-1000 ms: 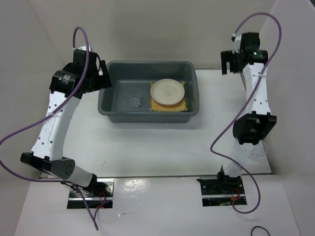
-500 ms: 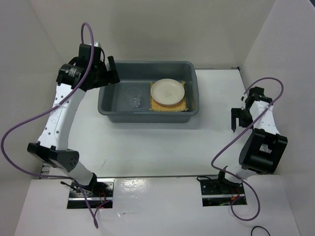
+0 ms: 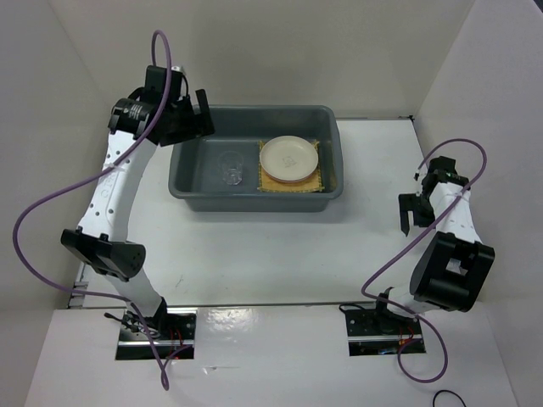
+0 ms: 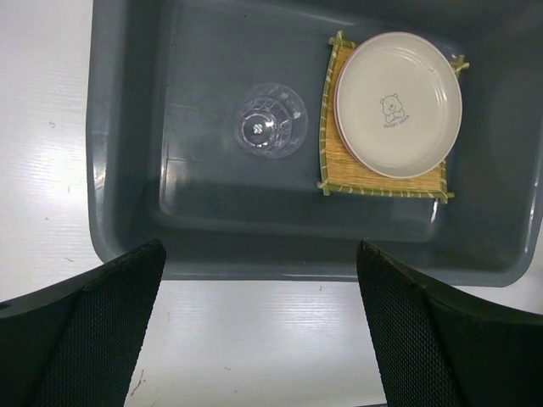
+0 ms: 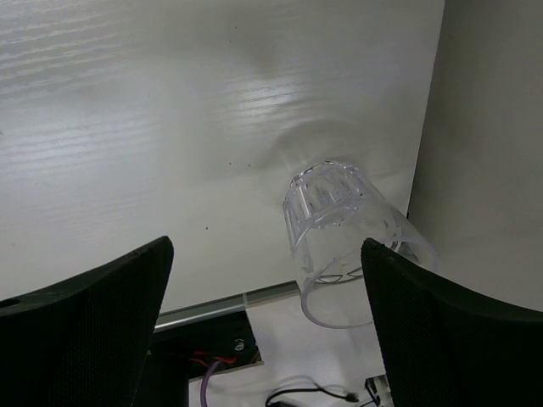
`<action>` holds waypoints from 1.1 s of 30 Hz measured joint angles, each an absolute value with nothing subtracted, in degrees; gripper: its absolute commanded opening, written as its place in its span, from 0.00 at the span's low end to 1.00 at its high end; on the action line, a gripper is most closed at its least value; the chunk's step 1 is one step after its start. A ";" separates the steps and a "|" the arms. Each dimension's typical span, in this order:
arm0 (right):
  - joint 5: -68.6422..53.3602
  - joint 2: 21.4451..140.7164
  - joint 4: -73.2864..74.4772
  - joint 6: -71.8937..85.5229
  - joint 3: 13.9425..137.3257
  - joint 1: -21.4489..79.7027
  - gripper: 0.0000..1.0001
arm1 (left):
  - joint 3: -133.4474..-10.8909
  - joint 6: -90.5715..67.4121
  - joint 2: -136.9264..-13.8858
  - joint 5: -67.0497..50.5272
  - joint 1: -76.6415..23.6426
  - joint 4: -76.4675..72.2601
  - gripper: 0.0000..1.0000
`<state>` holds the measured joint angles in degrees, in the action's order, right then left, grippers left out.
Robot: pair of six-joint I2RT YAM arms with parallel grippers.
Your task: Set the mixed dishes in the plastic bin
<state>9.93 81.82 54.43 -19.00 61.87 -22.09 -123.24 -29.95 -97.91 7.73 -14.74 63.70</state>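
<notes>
Claws: left claw (image 4: 259, 254) over the bin and right claw (image 5: 265, 246) over the glass, both spread wide and empty.
Dishes: cream plate (image 4: 398, 103) on bamboo mat (image 4: 373, 176), in the right half of the plastic bin (image 4: 127, 170); clear tumbler (image 4: 271, 131) beside them.
Risk: upright glass (image 5: 344, 246) stands near the tabletop (image 5: 127, 102) edge and may fall off if nudged.
Room: side wall (image 5: 484, 127) crowds the glass; open tabletop on its other side.

In the plastic bin (image 3: 254, 202), a clear glass (image 4: 271, 131) takes the left half, the cream-white plate (image 4: 399, 102) on its mat (image 4: 382, 180) the right; open surface (image 3: 271, 254) lies in front.
</notes>
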 measured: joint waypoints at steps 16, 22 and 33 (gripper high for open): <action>10.44 80.29 59.20 -19.77 65.36 -22.13 0.92 | -113.21 -29.95 -90.32 8.62 -14.33 64.03 0.99; 10.41 78.94 61.98 -20.78 61.32 -23.90 0.92 | -111.98 -29.89 -90.32 8.40 -14.26 63.24 0.99; 10.79 77.36 63.33 -24.12 56.42 -25.82 0.91 | -109.27 -29.87 -90.19 7.31 -14.26 62.39 0.99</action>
<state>10.79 77.36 63.33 -24.12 56.42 -25.82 -109.27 -29.87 -90.19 7.31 -14.26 62.39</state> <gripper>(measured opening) 0.921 0.993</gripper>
